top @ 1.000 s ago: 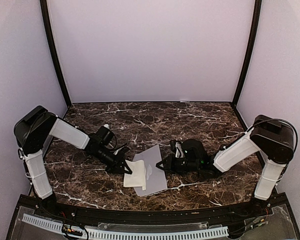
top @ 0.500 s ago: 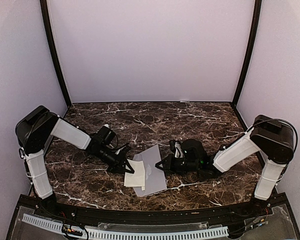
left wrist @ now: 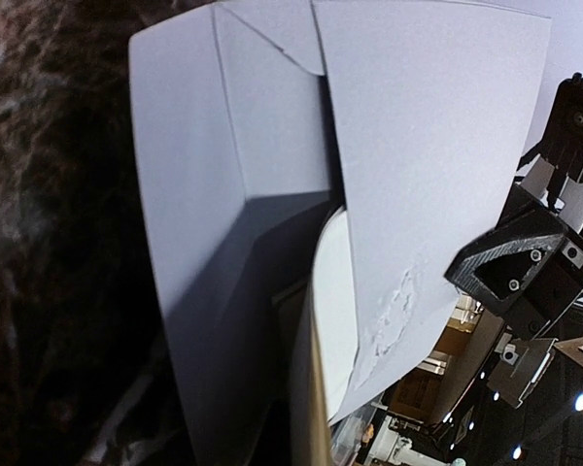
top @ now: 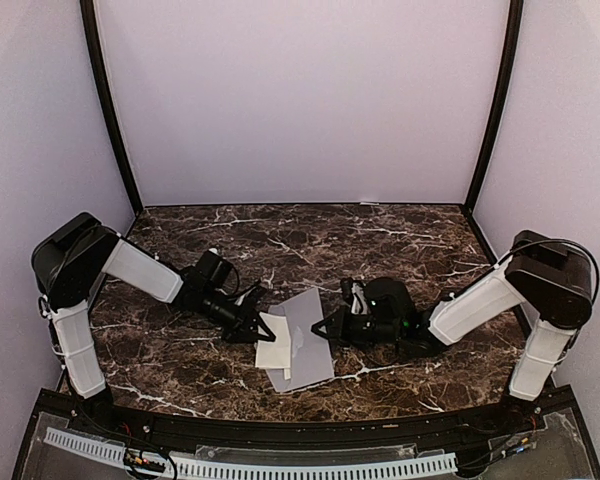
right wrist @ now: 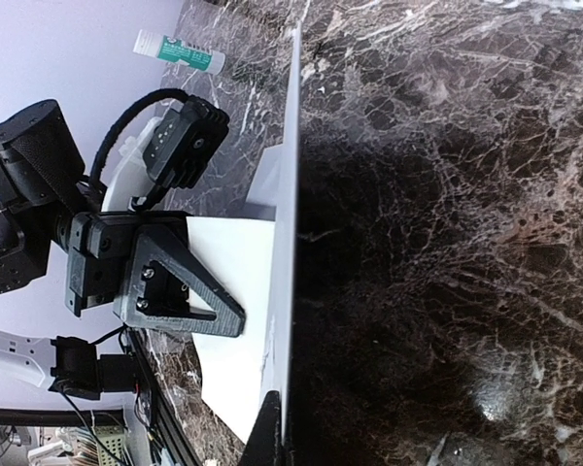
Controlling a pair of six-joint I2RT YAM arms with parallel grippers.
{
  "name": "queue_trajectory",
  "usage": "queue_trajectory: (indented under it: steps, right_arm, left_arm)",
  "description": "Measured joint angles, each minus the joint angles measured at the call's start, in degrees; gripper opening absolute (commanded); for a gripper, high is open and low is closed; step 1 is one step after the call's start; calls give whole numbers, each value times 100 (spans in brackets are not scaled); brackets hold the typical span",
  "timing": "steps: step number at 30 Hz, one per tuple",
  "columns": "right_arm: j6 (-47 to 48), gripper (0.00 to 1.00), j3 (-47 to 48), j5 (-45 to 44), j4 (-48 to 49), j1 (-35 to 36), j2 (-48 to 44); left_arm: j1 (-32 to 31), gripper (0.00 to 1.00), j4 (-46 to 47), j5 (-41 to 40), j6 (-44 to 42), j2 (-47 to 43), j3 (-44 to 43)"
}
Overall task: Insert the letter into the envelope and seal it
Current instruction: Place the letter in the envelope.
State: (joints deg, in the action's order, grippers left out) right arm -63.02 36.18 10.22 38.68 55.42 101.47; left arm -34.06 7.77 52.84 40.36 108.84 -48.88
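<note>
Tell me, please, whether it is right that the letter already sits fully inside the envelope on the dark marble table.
Not fully: in the top external view much of the letter sticks out of the envelope, on the dark marble table.

pale grey-lavender envelope (top: pixel 312 325), cream letter (top: pixel 272 352), dark brown white-veined marble table (top: pixel 380 240), and lilac walls (top: pixel 300 100).

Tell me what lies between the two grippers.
The envelope and the letter overlapping its left edge fill the stretch between the left gripper and the right gripper; the top view shows it.
</note>
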Motion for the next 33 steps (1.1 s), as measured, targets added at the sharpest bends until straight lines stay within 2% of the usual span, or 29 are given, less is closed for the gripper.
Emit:
queue_trajectory:
  steps: [12,16,18,19,20,22,25,33]
  right_arm:
    - [-74,0,-9,2,208,9,-85]
    - [-116,0,-11,-59,251,2,-85]
    - [-138,0,-15,-105,227,2,-87]
    - [-140,0,-22,-125,212,2,-87]
    - [-149,0,-28,-142,192,2,-87]
    - [-160,0,-35,-151,142,7,-87]
    - [-188,0,-61,-205,79,11,-90]
    - [-201,0,-92,-240,46,11,-105]
  left_arm:
    - [-315,0,1832,-138,1311,0,330]
    - [-387,0,2120,-258,1550,33,330]
    - [-400,4,2168,-295,1578,68,330]
    - [-411,10,2166,-337,1556,72,330]
    - [-420,12,2129,-385,1504,72,326]
    - [-435,26,1932,-505,1305,68,269]
    - [-485,36,1102,-918,682,-55,-48]
    - [-496,43,-201,-1576,-109,-658,-256]
